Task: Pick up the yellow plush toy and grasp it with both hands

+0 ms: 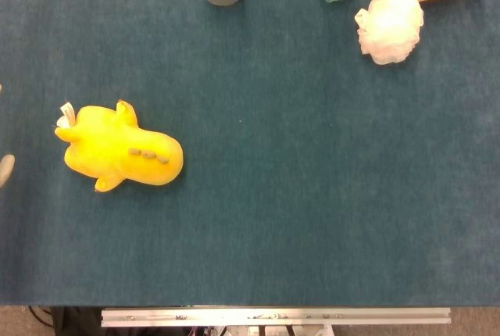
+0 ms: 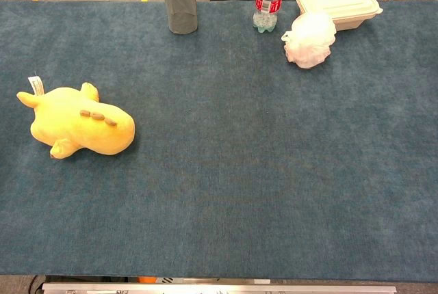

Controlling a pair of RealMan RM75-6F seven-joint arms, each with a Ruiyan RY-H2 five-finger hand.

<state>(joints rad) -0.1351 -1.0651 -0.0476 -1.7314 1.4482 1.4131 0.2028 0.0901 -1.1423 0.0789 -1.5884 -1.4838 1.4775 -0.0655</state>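
Closest in, the yellow plush toy just lies untouched on the blue worktop's left side, hands basically out of shot so can't tell their state, while grey roll, bottle, white puff and lidded box sit at the back.

yellow plush toy lying on blue table, far left

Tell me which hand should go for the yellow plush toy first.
Left, probably. The yellow plush toy lies far on the left side of the table, the left arm's side. Neither hand clearly shows.
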